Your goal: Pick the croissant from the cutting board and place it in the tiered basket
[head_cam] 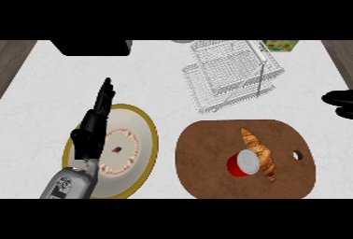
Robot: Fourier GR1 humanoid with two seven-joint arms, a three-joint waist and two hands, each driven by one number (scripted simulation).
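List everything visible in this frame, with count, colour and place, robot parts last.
cutting board: one, brown, lower right of the counter
croissant: one, golden brown, on the board
can: one, red, on the board, against the croissant's left side
tiered basket: one, white wire, upper centre-right
plate: one, cream with a gold rim, lower left
box: one, green, top edge beside the basket
left hand: black, fingers straight, over the plate
right hand: black, right edge, fingers unclear

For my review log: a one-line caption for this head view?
Croissant lies beside red can on cutting board; left hand open over plate.
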